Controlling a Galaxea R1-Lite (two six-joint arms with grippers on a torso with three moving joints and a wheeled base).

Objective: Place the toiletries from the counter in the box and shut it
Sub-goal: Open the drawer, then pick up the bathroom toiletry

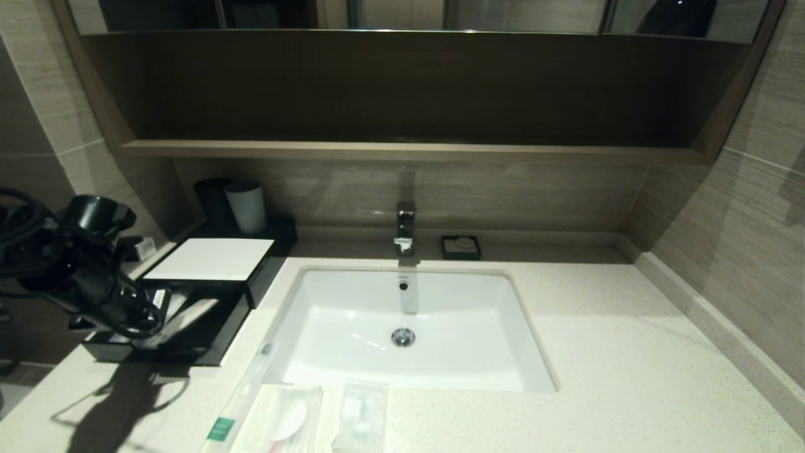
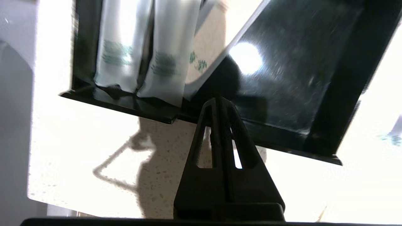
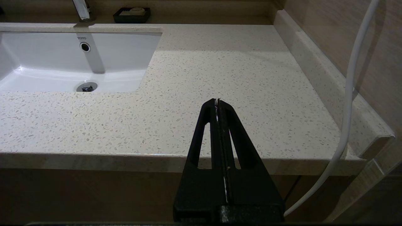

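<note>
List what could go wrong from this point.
1. The three toiletries lie at the counter's front edge; a nudge while picking could push one off.
2. The drawer already holds sachets beside its bare part; a packet dropped crooked may stick up and block closing.
3. The shut left gripper hangs at the drawer's front lip and might bump it.

At the counter's near edge, beside the sink, the long green-labelled packet and two flat packets are cut off by the head view's lower border; the left arm hides part of the box's open drawer, and lettering on the sachets inside is blurred
</note>
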